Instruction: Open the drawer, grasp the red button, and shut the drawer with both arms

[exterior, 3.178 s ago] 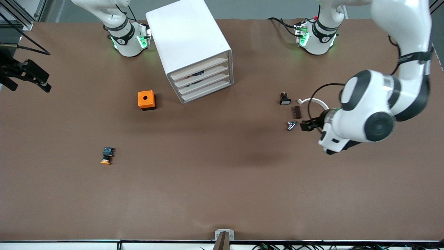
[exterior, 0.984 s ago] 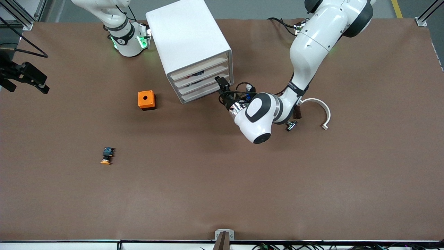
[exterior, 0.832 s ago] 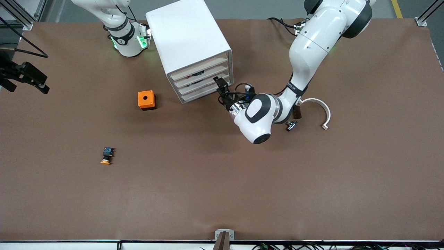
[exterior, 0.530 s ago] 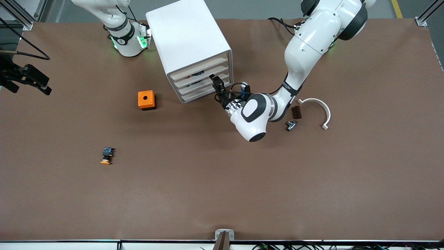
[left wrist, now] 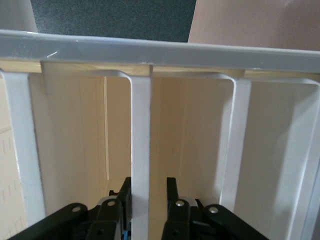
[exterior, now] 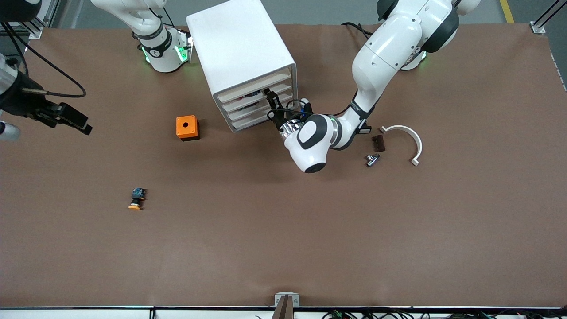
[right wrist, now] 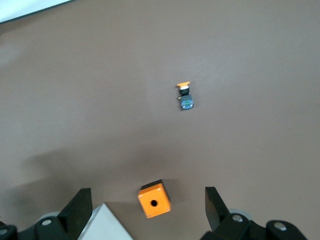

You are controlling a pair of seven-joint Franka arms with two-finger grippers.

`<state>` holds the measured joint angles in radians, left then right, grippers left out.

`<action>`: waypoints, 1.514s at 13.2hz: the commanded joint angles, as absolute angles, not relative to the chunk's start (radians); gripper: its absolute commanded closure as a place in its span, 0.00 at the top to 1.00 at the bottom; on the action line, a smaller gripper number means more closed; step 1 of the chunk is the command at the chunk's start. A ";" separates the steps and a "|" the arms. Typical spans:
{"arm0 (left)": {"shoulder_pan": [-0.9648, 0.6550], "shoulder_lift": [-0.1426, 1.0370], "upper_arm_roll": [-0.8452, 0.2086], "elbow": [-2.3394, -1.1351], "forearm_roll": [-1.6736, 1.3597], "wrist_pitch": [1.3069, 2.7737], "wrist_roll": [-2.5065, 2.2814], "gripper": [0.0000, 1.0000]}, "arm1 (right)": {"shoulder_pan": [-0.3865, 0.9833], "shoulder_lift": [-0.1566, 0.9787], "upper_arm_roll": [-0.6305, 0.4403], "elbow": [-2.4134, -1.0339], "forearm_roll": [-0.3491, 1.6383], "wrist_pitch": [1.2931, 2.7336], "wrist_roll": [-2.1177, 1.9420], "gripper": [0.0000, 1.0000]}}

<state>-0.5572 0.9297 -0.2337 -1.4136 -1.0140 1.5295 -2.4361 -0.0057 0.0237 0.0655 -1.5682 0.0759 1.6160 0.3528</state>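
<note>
The white cabinet [exterior: 239,48] stands at the back of the table, its four drawers all pushed in. My left gripper [exterior: 270,101] is at its front. In the left wrist view the jaws [left wrist: 149,182] straddle the white lip of one middle drawer [left wrist: 141,140]. One finger [left wrist: 125,192] lies against the lip and a narrow gap remains at the other. The button is hidden. My right gripper [exterior: 73,118] hangs open and empty, high over the right arm's end of the table; its wrist view [right wrist: 147,207] looks down on the table.
An orange box [exterior: 188,127] [right wrist: 153,200] sits beside the cabinet. An orange-capped button [exterior: 135,199] [right wrist: 185,95] lies nearer the front camera. By the left arm lie a white curved piece [exterior: 405,133], a brown block [exterior: 378,142] and a metal fitting [exterior: 371,159].
My left gripper moved across the table to the cabinet front, toward the right arm's end, and narrowed its jaws round the drawer lip. The right gripper swung farther in over the table.
</note>
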 commanded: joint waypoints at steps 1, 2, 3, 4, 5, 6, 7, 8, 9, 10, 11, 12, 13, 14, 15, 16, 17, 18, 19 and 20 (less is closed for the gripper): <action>-0.543 0.943 -0.226 -1.393 -1.028 1.477 -2.451 0.01 | 0.008 0.066 0.067 -1.543 0.161 1.611 0.521 1.00; -0.538 0.942 -0.218 -1.390 -1.026 1.470 -2.451 0.01 | 0.021 0.081 0.067 -1.543 0.194 1.611 0.594 1.00; -0.514 0.943 -0.209 -1.388 -1.028 1.470 -2.445 0.01 | 0.053 0.090 0.067 -1.543 0.204 1.621 0.660 1.00; -0.487 0.943 -0.207 -1.388 -1.026 1.470 -2.430 0.01 | 0.090 0.100 0.067 -1.543 0.206 1.641 0.722 1.00; -0.460 0.943 -0.206 -1.382 -1.026 1.470 -2.410 0.01 | 0.112 0.112 0.067 -1.543 0.207 1.655 0.777 1.00; -0.431 0.943 -0.201 -1.368 -1.026 1.471 -2.392 0.01 | 0.144 0.129 0.067 -1.543 0.209 1.669 0.831 1.00; -0.413 0.948 -0.198 -1.347 -1.029 1.476 -2.373 0.02 | 0.170 0.146 0.067 -1.543 0.228 1.690 0.894 1.00; -0.404 0.953 -0.192 -1.320 -1.029 1.477 -2.356 0.02 | 0.192 0.169 0.067 -1.543 0.250 1.716 0.970 1.00; -0.397 0.956 -0.175 -1.298 -1.031 1.486 -2.335 0.04 | 0.219 0.184 0.069 -1.543 0.259 1.741 1.021 1.00; -0.393 0.956 -0.158 -1.284 -1.031 1.489 -2.329 0.04 | 0.257 0.199 0.069 -1.545 0.261 1.765 1.063 1.00; -0.388 0.951 -0.134 -1.273 -1.031 1.489 -2.326 0.05 | 0.290 0.213 0.069 -1.546 0.261 1.785 1.093 1.00; -0.377 0.948 -0.120 -1.273 -1.031 1.489 -2.324 0.09 | 0.328 0.227 0.069 -1.549 0.261 1.811 1.156 1.00; -0.367 0.948 -0.120 -1.273 -1.031 1.489 -2.319 0.20 | 0.365 0.247 0.068 -1.552 0.258 1.844 1.230 1.00; -0.364 0.945 -0.118 -1.273 -1.028 1.488 -2.316 0.48 | 0.388 0.258 0.069 -1.555 0.256 1.867 1.273 1.00; -0.359 0.940 -0.117 -1.273 -1.023 1.485 -2.316 0.84 | 0.412 0.265 0.069 -1.555 0.252 1.874 1.310 1.00; -0.354 0.937 -0.117 -1.273 -1.022 1.483 -2.316 0.99 | 0.429 0.276 0.072 -1.557 0.250 1.890 1.340 1.00; -0.339 0.930 -0.117 -1.272 -1.022 1.483 -2.316 0.99 | 0.445 0.281 0.084 -1.559 0.247 1.911 1.383 1.00; -0.322 0.924 -0.120 -1.272 -1.022 1.482 -2.316 0.99 | 0.439 0.294 0.130 -1.563 0.226 1.933 1.423 1.00; -0.296 0.922 -0.121 -1.270 -1.020 1.477 -2.315 0.99 | 0.430 0.299 0.177 -1.575 0.181 1.954 1.463 1.00; -0.266 0.913 -0.118 -1.253 -1.019 1.474 -2.315 0.99 | 0.413 0.307 0.230 -1.598 0.114 1.983 1.514 1.00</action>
<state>-0.3146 0.9340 -0.1209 -1.2684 -1.0213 1.4985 -2.3265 0.4394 0.2955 0.1478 -1.5719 0.1972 1.9398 1.4275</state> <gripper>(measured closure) 0.137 0.000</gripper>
